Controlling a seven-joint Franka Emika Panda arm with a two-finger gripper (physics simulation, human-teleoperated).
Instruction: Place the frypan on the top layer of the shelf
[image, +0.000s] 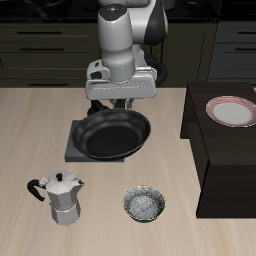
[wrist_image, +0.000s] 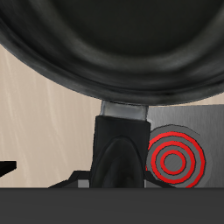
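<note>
The frypan, round, black and shallow, hangs tilted just above the grey burner plate. My gripper is at the pan's back rim, shut on its handle. In the wrist view the pan's bowl fills the upper part of the frame, and its black handle runs back between my jaws. The burner's red rings show below it. The shelf, a large dark blocky unit with a flat top, stands beside the pan, apart from it.
A white plate with a red rim lies on the shelf's top. A silver moka pot and a small silvery bowl stand near the table's front edge. Dark cabinets run behind the table.
</note>
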